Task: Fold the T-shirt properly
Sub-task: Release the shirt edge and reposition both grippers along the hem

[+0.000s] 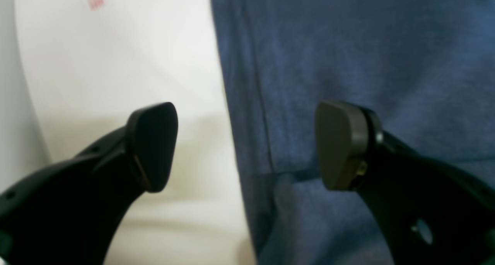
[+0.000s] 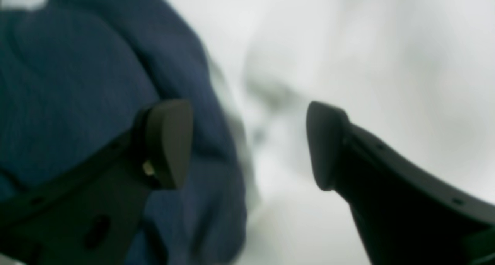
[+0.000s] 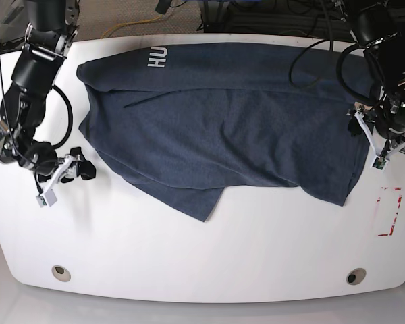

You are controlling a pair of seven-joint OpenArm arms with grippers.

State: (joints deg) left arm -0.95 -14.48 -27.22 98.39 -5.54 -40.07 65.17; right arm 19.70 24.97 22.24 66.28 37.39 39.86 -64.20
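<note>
The dark navy T-shirt [image 3: 223,128] lies spread across the white table [image 3: 202,256], white lettering [image 3: 157,57] at its far left corner. My left gripper [image 1: 247,145] is open well above the shirt's [image 1: 348,44] right edge, one finger [image 1: 152,145] over bare table and the other finger [image 1: 340,145] over cloth. In the base view that gripper [image 3: 360,128] sits at the shirt's right side. My right gripper [image 2: 249,145] is open too, straddling a rumpled edge of the shirt [image 2: 77,83]. It [image 3: 79,169] stands at the shirt's left side. Neither holds anything.
A red rectangular mark [image 3: 390,210] is on the table at the right, seen blurred in the left wrist view as a red mark [image 1: 94,0]. Two round holes [image 3: 61,273] [image 3: 355,276] sit near the front edge. Cables [image 3: 310,61] hang over the far right.
</note>
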